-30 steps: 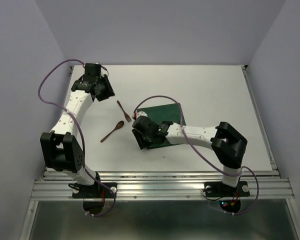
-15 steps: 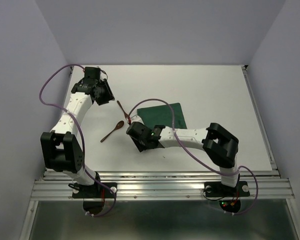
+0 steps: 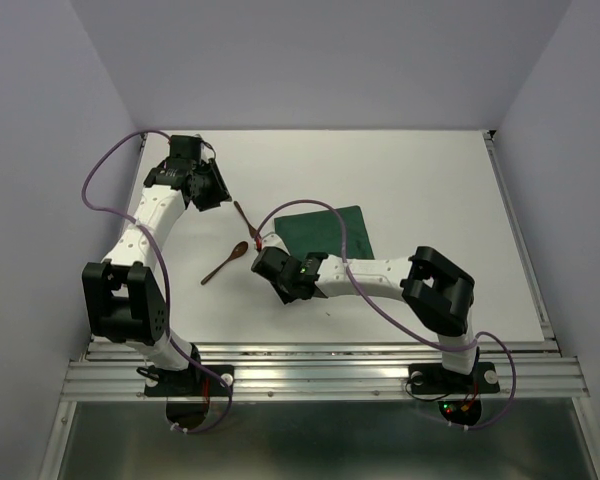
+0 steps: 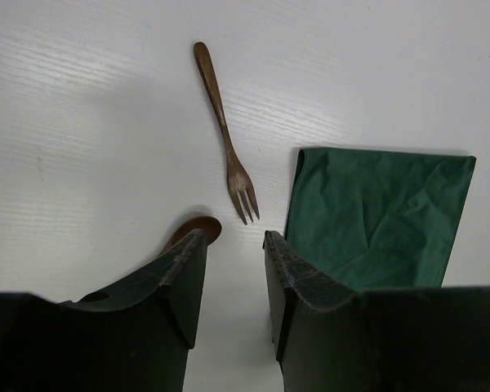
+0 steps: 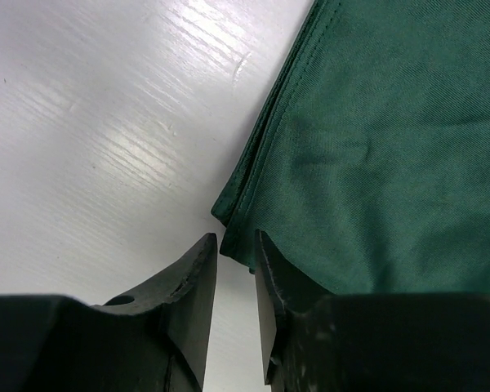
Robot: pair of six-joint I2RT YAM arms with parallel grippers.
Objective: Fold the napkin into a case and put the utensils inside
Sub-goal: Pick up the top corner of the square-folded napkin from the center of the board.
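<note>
The dark green napkin [image 3: 325,228] lies folded on the table right of centre; in the right wrist view [image 5: 376,147] its layered corner sits just beyond my fingertips. The wooden fork [image 3: 245,217] lies left of the napkin and the wooden spoon [image 3: 225,262] lies nearer, to its left. My right gripper [image 3: 272,270] is low at the napkin's near-left corner, its jaws a narrow gap apart [image 5: 235,245] with bare table between them. My left gripper [image 3: 212,188] is open and empty at the far left, above the fork [image 4: 225,135]. The spoon's bowl [image 4: 202,226] peeks out past its left finger.
The white table [image 3: 430,180] is walled by pale panels on three sides. A metal rail [image 3: 320,375] runs along the near edge by the arm bases. The right arm's forearm [image 3: 370,272] lies over the napkin's near part.
My right gripper has turned a little and partly closed, staying at the napkin's near-left corner. The left arm, fork and spoon have hardly moved.
</note>
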